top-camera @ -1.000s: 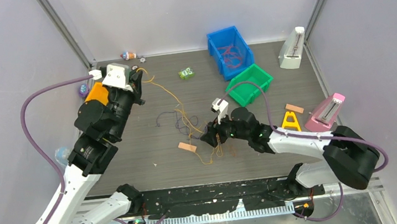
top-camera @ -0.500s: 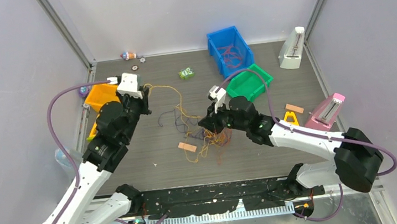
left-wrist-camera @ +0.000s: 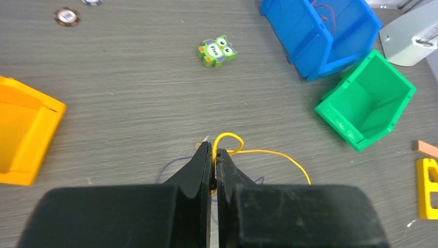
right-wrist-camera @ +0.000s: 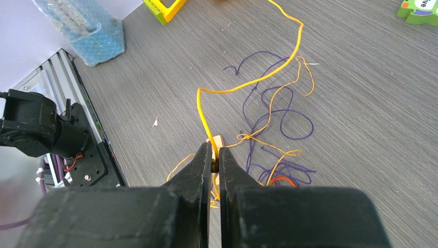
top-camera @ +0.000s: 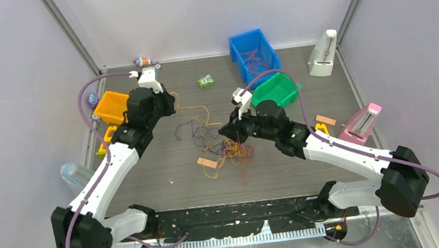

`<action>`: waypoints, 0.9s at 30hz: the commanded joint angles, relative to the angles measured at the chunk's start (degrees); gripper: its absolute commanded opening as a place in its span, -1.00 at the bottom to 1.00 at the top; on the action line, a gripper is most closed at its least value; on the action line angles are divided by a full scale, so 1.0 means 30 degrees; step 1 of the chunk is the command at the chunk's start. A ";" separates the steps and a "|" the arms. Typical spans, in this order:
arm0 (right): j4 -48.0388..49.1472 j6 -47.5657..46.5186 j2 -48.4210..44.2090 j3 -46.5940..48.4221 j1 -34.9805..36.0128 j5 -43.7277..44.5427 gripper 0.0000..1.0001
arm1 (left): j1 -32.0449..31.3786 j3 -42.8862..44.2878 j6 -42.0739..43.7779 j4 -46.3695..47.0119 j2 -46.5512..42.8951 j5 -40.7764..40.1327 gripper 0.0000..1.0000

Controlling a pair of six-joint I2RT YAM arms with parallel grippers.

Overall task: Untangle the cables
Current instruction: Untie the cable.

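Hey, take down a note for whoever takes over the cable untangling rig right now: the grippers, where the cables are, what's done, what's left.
Left gripper: shut on a yellow cable, out to the left of the tangle.
Right gripper: shut on a yellow cable too, right at the tangle; cannot tell if it is the same one.
Tangle: yellow, red and purple wires, knotted mid-table.
Done: some red wires lie in the blue bin.
Left: the knot is not yet apart.

Grey table (top-camera: 166, 166) bears tangled cables (top-camera: 226, 148), blue bin (left-wrist-camera: 310, 46), green bin (left-wrist-camera: 338, 116), owl block (top-camera: 205, 81)
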 commanded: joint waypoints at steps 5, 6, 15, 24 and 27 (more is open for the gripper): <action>-0.0011 0.0507 -0.0176 0.1090 -0.0569 0.1078 -0.89 | 0.0296 0.1820 -0.3094 0.2713 0.2831 0.1557 -0.85; -0.0069 0.0708 -0.0128 0.1086 -0.0868 0.1124 -0.90 | 0.0318 0.2023 -0.3267 0.3079 0.3360 0.1737 -0.84; 0.0192 0.4395 0.2141 0.1216 -0.5106 -0.3162 -0.89 | 0.0324 0.2560 -0.4636 0.3346 0.4667 0.1314 0.99; 0.0048 0.4677 0.2792 0.1696 -0.5386 -0.3783 -0.89 | 0.0648 0.0227 -0.2160 0.1672 0.1217 0.3560 0.99; -0.0215 0.4711 0.2746 0.1955 -0.5384 -0.3684 -0.89 | 0.0648 -0.1121 -0.1675 0.2526 0.0138 0.5191 0.99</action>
